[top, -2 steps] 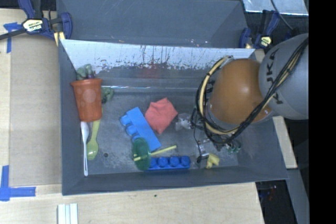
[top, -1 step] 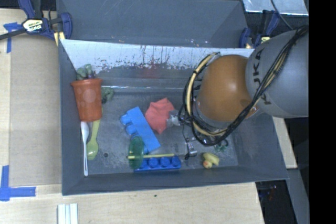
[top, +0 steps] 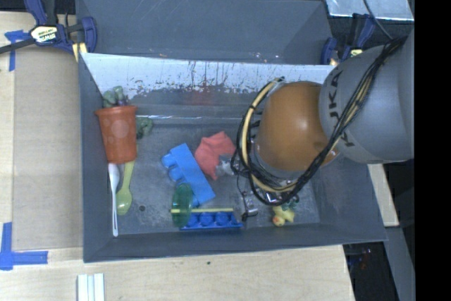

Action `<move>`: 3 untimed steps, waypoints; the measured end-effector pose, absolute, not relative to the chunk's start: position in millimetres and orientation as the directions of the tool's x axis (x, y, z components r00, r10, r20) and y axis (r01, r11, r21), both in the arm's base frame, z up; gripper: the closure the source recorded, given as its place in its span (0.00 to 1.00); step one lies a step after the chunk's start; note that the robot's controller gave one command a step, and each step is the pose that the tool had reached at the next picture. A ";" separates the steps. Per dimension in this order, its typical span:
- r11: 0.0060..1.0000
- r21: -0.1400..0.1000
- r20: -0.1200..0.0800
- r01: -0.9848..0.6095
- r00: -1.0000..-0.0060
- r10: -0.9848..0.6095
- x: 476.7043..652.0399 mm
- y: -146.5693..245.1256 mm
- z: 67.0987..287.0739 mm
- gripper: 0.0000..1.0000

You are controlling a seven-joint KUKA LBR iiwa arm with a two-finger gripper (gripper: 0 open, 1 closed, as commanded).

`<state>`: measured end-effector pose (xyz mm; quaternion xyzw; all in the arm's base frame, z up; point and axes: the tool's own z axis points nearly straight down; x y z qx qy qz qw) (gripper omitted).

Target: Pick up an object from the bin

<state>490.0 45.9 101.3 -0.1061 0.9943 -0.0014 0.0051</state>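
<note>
Seemingly, the pick was not yet done: nothing could be seen lifted, and every loose thing lay on the floor of the grey metal bin, whose smooth far wall was streaked with dark marks.

At the far left stood a matte orange cup, tapered, mouth toward the far wall, with a small green leafy piece just behind it. Near the cup's base lay a glossy yellow-green spoon beside a thin white stick, both running toward the near wall.

In the middle sat a chunky blue block of hard plastic, tilted, touching a small translucent green piece. Along the near wall lay 1 long blue studded brick. Just right of the block was a soft-looking red lump, crumpled and irregular.

Right of centre the gripper hung low in the bin, under the arm's rounded, shiny orange cover wrapped in black and yellow cables. Whether it was released or clenched could not be told, and nothing showed within it. The brick's right end lay just beside it, the red lump near its far side, and a small yellow toy to its right; which of these it was after could not be told. Grasping and lifting still appeared to remain.
</note>
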 end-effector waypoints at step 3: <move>1.000 0.000 -0.019 0.026 -0.999 0.026 559.0 -13.4 124.2 0.00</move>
